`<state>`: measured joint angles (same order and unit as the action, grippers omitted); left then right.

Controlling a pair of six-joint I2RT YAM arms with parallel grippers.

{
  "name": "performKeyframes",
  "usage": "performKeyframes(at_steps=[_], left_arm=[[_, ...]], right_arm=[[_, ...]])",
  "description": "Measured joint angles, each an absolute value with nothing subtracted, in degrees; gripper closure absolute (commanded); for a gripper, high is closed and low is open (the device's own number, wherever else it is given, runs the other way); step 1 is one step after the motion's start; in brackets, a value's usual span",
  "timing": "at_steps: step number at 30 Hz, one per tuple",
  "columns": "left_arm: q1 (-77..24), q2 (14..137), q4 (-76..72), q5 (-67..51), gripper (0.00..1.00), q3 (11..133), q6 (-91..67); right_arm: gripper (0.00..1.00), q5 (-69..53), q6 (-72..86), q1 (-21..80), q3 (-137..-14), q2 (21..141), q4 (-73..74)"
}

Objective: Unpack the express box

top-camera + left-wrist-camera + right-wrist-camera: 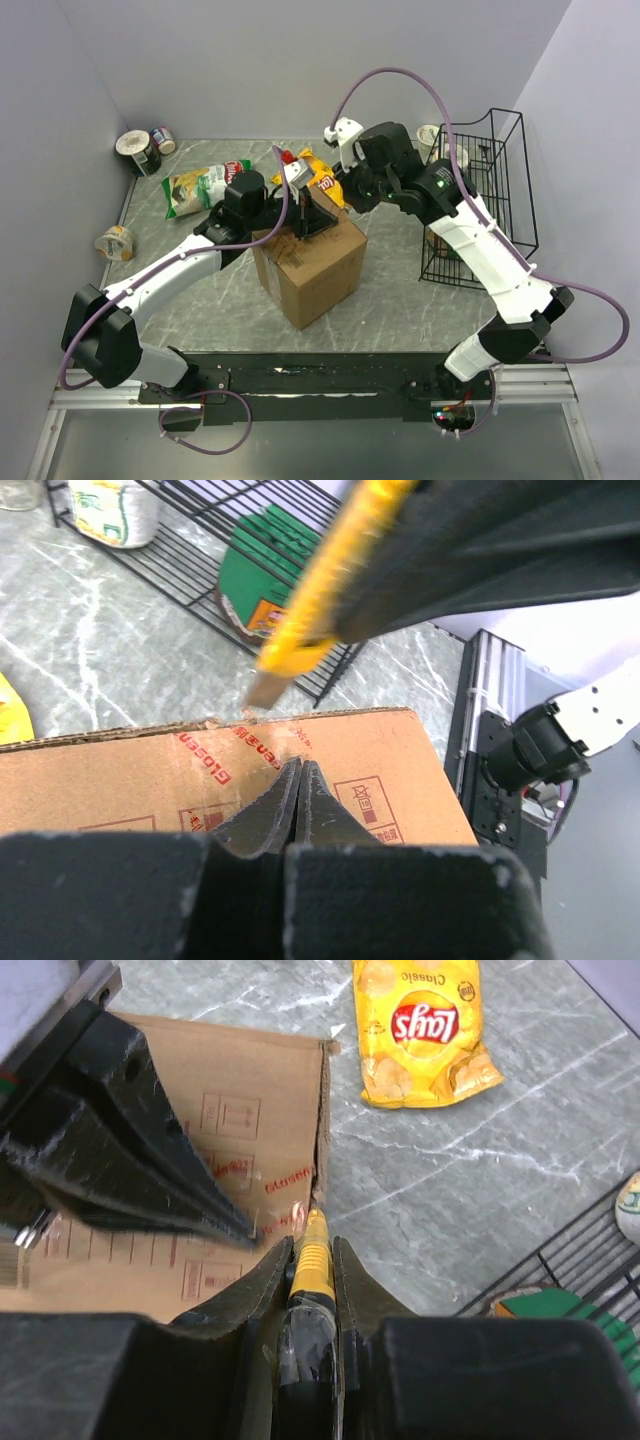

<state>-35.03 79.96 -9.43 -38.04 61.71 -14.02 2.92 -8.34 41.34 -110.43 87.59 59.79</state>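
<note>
There — the right gripper (312, 1247) grips the knife (318, 590), blade at the box's (270, 1090) top edge, which runs straight ahead — left gripper (300, 785) closed, tips on the box top.

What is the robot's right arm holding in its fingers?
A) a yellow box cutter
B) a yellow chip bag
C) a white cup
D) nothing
A: the right fingers clamp the yellow box cutter, its blade at the top edge of the brown cardboard box.
</note>
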Motion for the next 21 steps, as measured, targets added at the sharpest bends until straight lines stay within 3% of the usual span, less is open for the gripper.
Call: performKeyframes(at_steps=[12,21], left_arm=[[-34.85,79.96,-9.82,-36.97,0.99,61.60,-13.82],[-34.85,79.90,-10.02,-36.99,0.99,61.47,-13.82]], right_arm=[[1.00,4.23,-6.20,41.76,-107.90,86.50,66.52],[1.00,6.55,-5.78,41.76,-104.88,81.38,56.29]])
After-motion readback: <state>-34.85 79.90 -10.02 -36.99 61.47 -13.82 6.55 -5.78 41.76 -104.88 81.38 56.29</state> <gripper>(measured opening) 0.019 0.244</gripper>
